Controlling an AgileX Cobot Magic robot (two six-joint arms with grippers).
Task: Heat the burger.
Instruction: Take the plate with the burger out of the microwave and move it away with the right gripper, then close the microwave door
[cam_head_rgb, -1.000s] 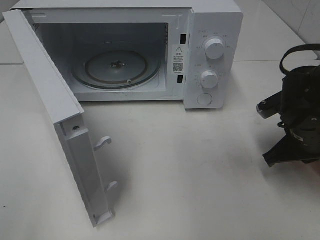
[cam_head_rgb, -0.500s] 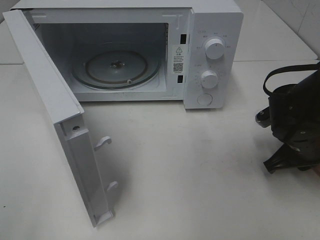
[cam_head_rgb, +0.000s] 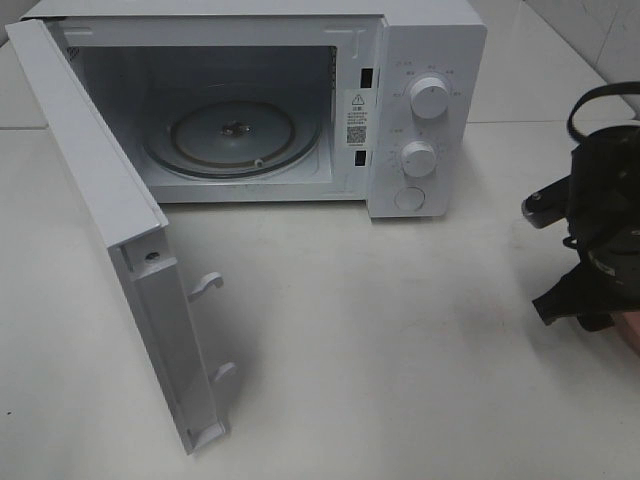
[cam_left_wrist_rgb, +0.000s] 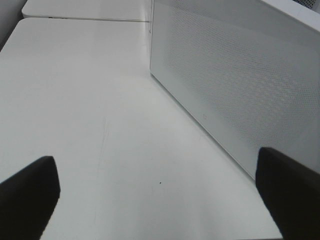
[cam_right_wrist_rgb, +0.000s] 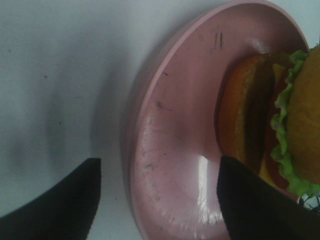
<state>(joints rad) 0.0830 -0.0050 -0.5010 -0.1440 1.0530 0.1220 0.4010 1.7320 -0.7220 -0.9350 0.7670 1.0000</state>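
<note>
Right gripper (cam_right_wrist_rgb: 160, 200) shifted slightly toward 3 o'clock at the overhead's edge and spread its jaws, holding nothing, one finger either side of the pink plate (cam_right_wrist_rgb: 170, 150) rim, with the burger (cam_right_wrist_rgb: 272, 120) on the plate just beyond, nearest this arm.

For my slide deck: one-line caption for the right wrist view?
Open right gripper straddling the rim of the pink plate that holds the burger.

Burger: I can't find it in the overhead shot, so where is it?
The right wrist view shows the burger lying on its side on the pink plate, under the right pincer.
</note>
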